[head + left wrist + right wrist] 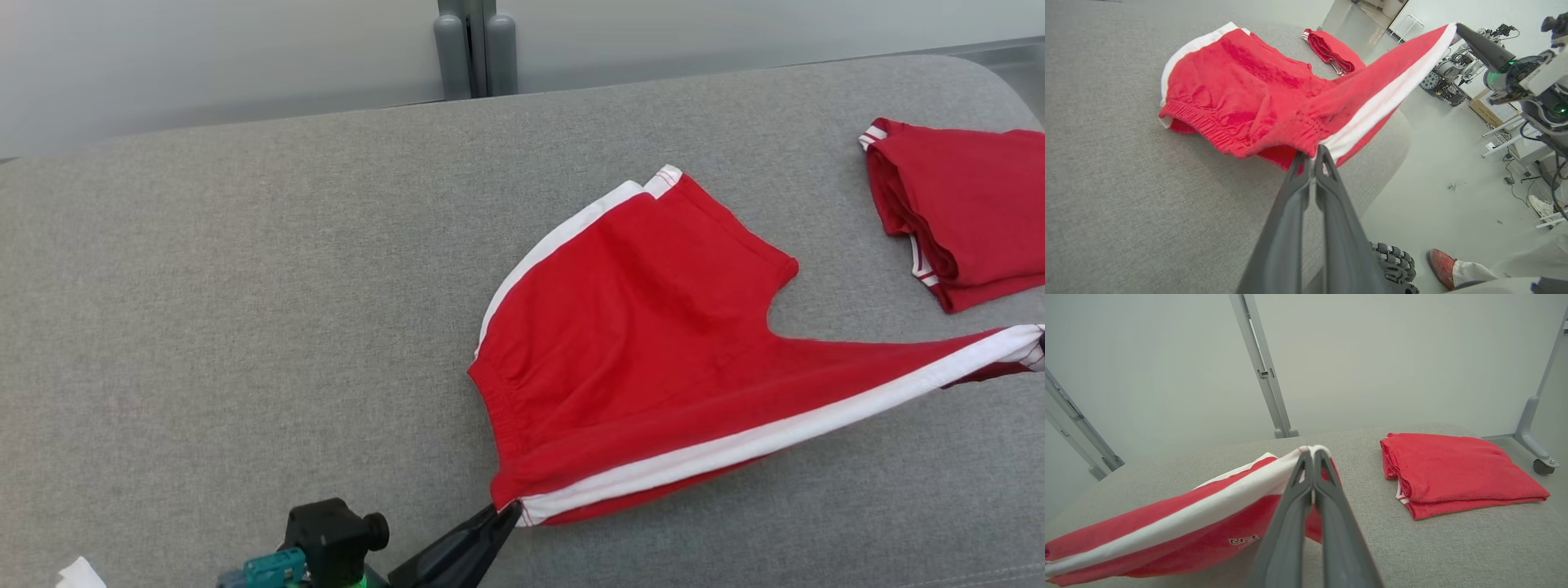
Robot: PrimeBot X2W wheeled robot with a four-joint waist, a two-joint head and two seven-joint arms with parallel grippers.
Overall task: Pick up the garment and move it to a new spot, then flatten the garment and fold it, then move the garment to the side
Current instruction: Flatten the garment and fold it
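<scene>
A: Garment [637,343] first. Where is it?

B: It is a pair of red shorts with white side stripes, right of centre on the grey cushion [245,327]. In the head view it stretches from 6 o'clock out to 3 o'clock. The far leg rests on the fabric toward 12, and the striped near edge is lifted clear.

A: And the grippers?

B: Both are pressed together on cloth. The left gripper [1312,157] pinches the waistband corner by the stripe. The right gripper [1312,455] pinches the hem of the striped leg.

A: So the step is spreading it flat?

B: I judge so. Keep the striped edge taut between the two pinches and draw it toward 6 so the rumpled waistband smooths. Then lower both ends together. Slack on one side would leave a crease, and too hard a pull could slip the hem out.

A: Anything in the way?

B: A folded red garment [963,212] lies at 2 o'clock, apart from the shorts, so keep the leg off it. The cushion is plain, with a rounded corner. At 12 is a pale panel wall with a metal post [476,49]. The left wrist view shows a light floor, other robot gear [1447,73] and a person's foot [1441,263] in a red shoe.
</scene>
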